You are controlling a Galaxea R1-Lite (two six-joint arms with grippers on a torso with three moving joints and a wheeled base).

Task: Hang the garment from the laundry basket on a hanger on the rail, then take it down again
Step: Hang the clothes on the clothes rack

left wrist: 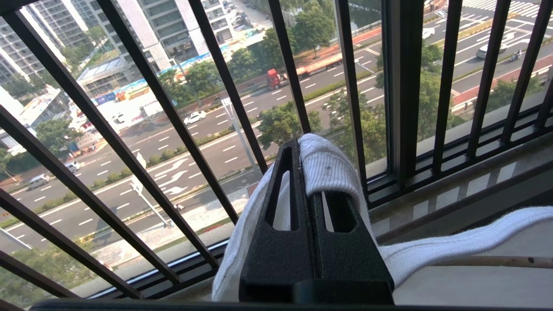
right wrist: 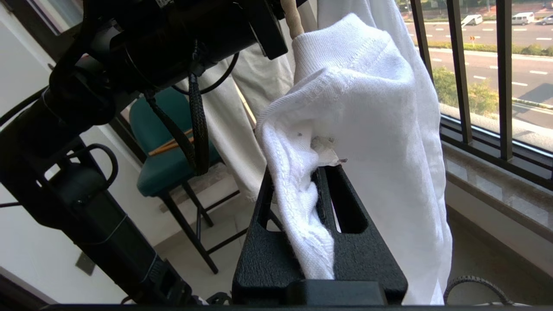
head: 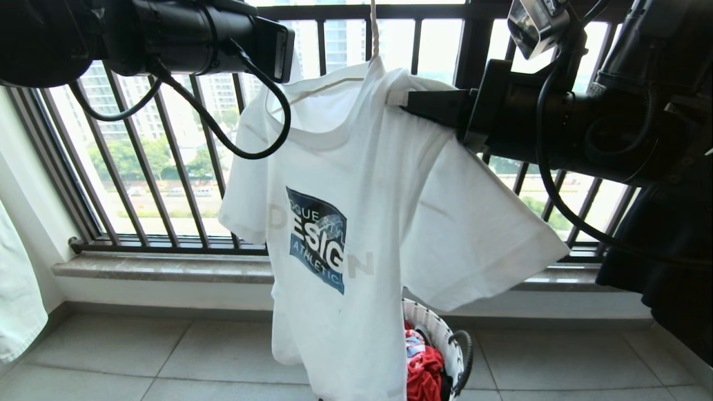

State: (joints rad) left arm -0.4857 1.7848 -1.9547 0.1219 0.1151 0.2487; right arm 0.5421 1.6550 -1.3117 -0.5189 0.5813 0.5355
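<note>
Your left gripper (left wrist: pixel 309 172) has its jaws clamped together on a fold of ribbed collar of the white short-sleeved T-shirt (head: pixel 356 223) with the dark blue and teal chest graphic. Your right gripper (right wrist: pixel 319 190) is likewise clamped on bunched white knit at the opposite shoulder. The shirt hangs between the two sets of jaws, draped over the thin cream-white slim-rod hanger (head: pixel 317 89), whose stem rises above them out of the head view; the rail itself is not visible.

Judged step: settling the shoulders on the hanger, or beginning to strip them off; the frames do not say which. Either way, move both grips evenly so the hanger stays level, and free one only when that shoulder sits fully over the rod end.

Below the right jaws, the small round white woven basket (head: pixel 440 328) with black corded handles stands on the tiled floor, partly behind the hem, holding a red garment (head: pixel 423 373). Just beyond both jaws stand the thin black window bars (left wrist: pixel 173 129); keep clear. A teal chair (right wrist: pixel 168 160) stands behind the left arm.
</note>
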